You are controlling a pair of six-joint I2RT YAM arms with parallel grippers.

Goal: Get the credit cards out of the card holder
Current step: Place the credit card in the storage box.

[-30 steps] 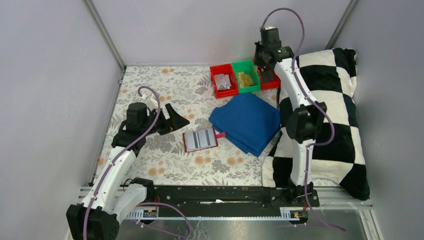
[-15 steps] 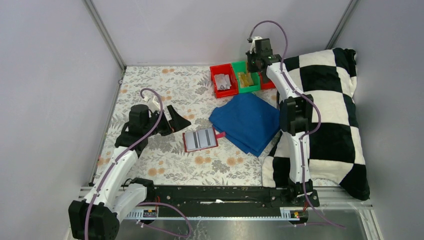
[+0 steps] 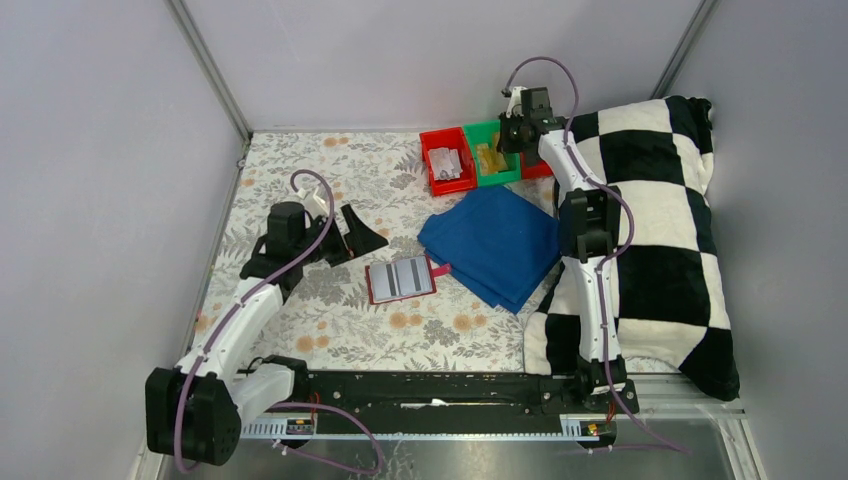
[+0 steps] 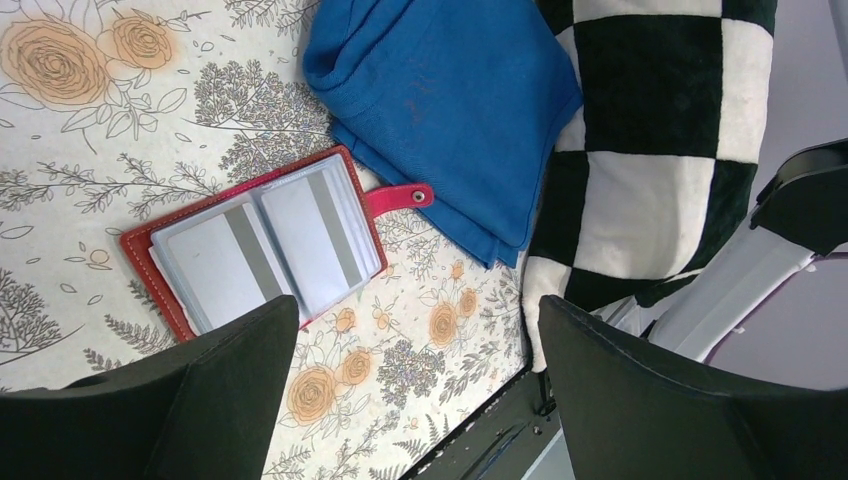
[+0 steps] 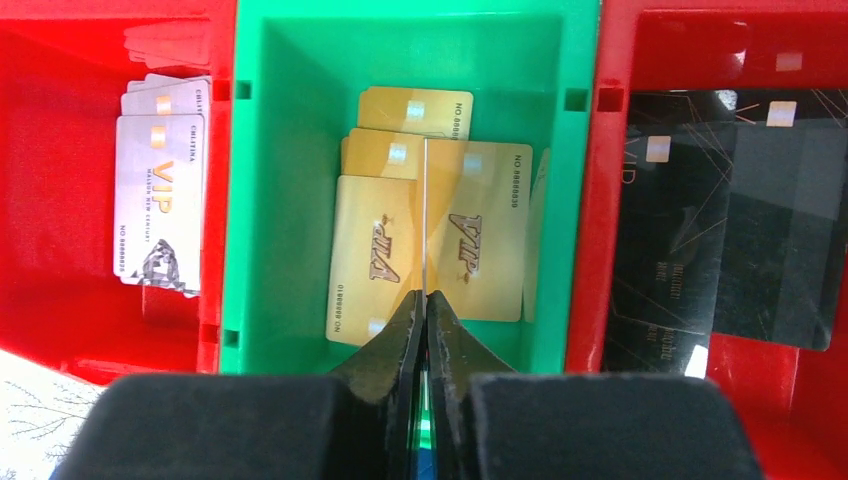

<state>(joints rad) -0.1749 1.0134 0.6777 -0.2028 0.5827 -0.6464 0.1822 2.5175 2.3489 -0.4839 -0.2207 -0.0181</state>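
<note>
The red card holder (image 3: 400,279) lies open on the floral cloth, strap tab toward the blue cloth. Its pale striped credit cards (image 4: 315,230) sit in the slots of the card holder (image 4: 150,255). My left gripper (image 3: 358,240) hovers just left of it, open and empty; in the left wrist view the left gripper (image 4: 410,330) frames bare cloth. My right gripper (image 3: 512,135) hangs over the green bin (image 3: 483,127). In the right wrist view the right gripper (image 5: 425,300) is shut on a thin card (image 5: 425,200) seen edge-on above gold cards (image 5: 375,240).
Red bins flank the green bin (image 5: 228,200): the left one (image 5: 60,260) holds silver cards (image 5: 160,200), the right one (image 5: 610,200) black cards (image 5: 700,230). A folded blue cloth (image 3: 490,245) lies right of the holder. A chequered pillow (image 3: 660,230) fills the right side.
My right gripper has come down over the green bin. The left gripper has opened a little wider and edged toward the holder.
</note>
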